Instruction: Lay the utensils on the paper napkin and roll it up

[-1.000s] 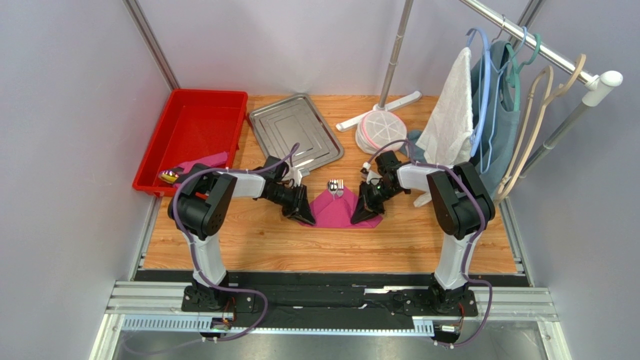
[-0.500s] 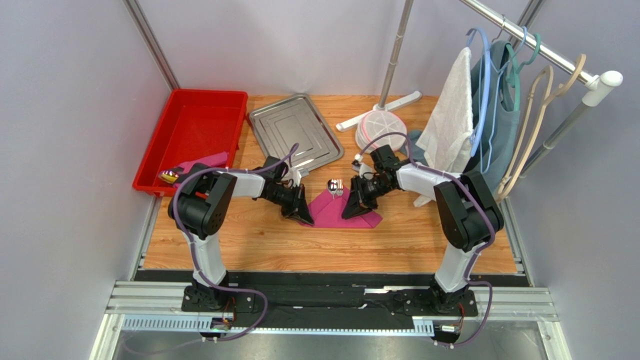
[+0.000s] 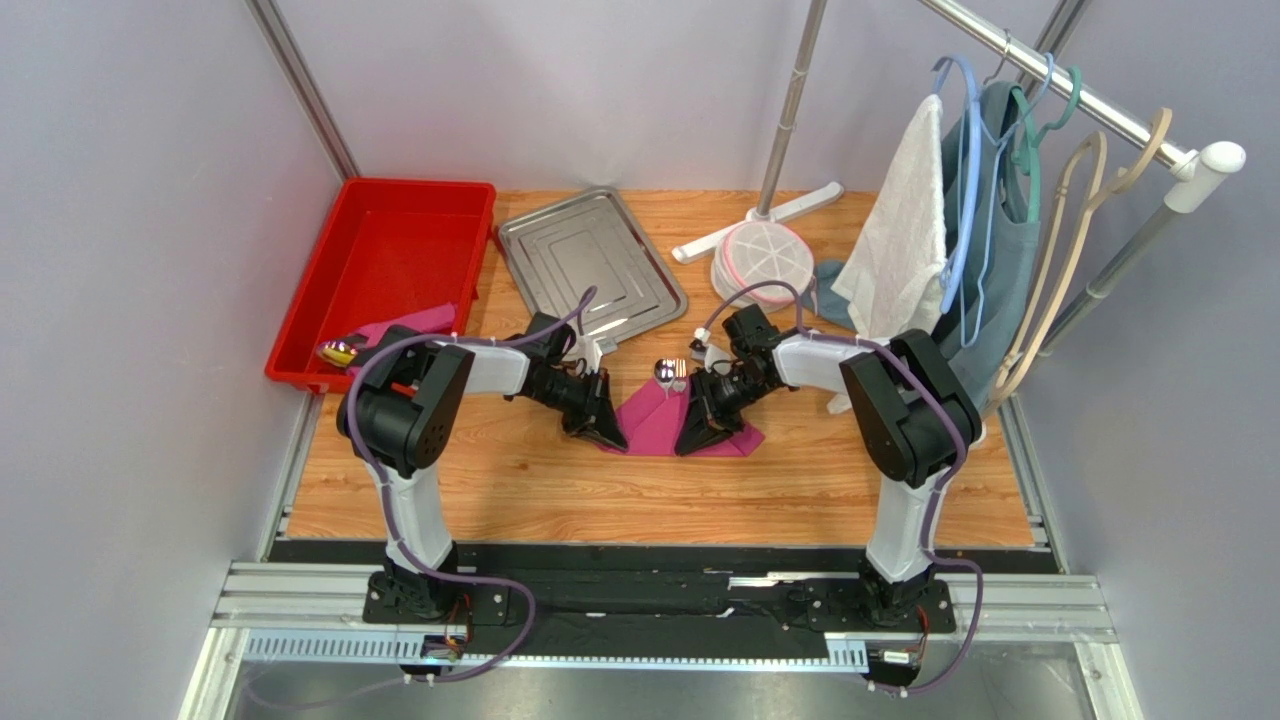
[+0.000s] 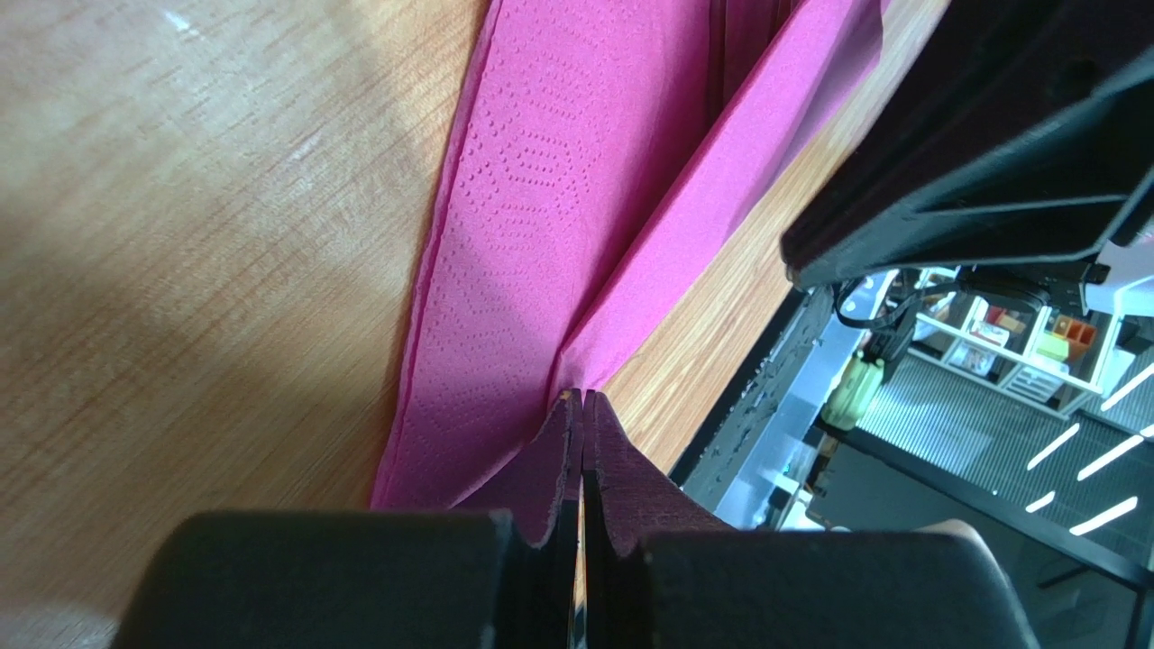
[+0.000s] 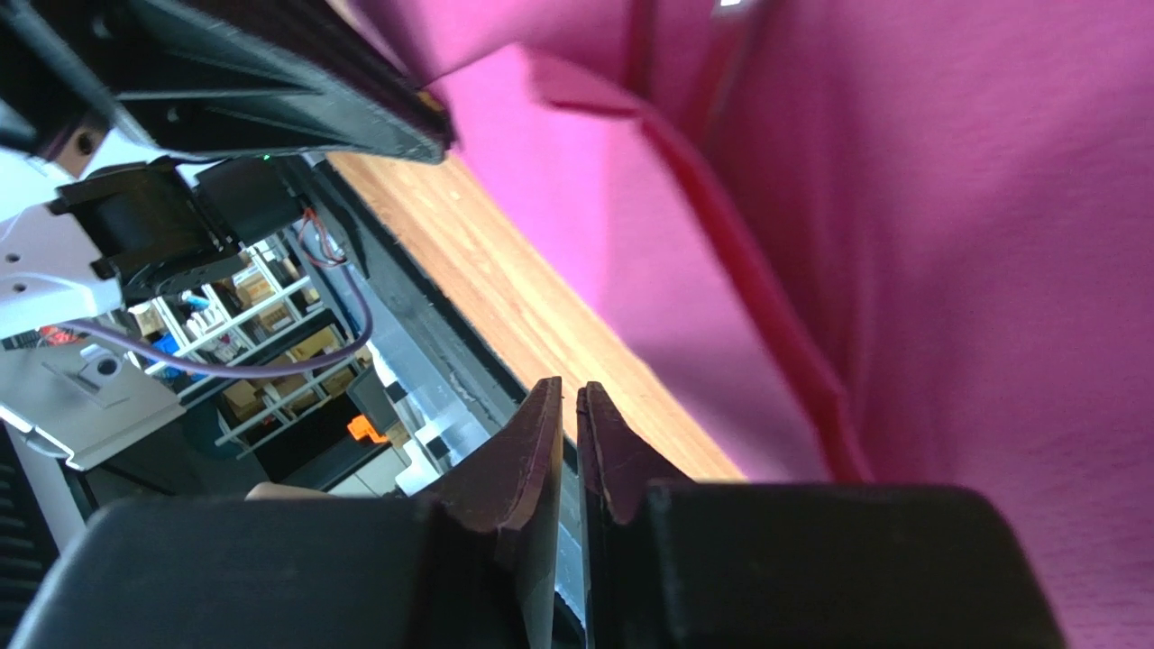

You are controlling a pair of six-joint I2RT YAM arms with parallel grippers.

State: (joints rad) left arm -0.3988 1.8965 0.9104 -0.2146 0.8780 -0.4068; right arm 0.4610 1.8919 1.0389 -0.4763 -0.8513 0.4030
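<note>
The magenta paper napkin [image 3: 657, 422] lies on the wooden table between my two grippers, its sides folded up. The shiny heads of the utensils [image 3: 670, 369] stick out at its far tip; the rest of them is hidden under the paper. My left gripper [image 3: 610, 435] is at the napkin's left corner. In the left wrist view its jaws [image 4: 583, 395] are shut, with the napkin [image 4: 542, 230] running into the tips in a raised fold. My right gripper [image 3: 696, 434] hovers over the napkin's near right part. Its jaws [image 5: 569, 388] stand a narrow slit apart and hold nothing, with the napkin [image 5: 948, 271] beside them.
A large steel tray [image 3: 589, 263] lies behind the napkin. At the far left stands a red bin [image 3: 383, 270], with a pink sheet [image 3: 413, 320] at its near end. A white stand base [image 3: 759, 258], a white towel [image 3: 902, 225] and hangers on a rack [image 3: 1052, 90] fill the back right.
My right gripper has slid left from the napkin's right corner toward its middle and parted slightly. My left gripper has closed at the left corner. The napkin looks about as wide as before.
</note>
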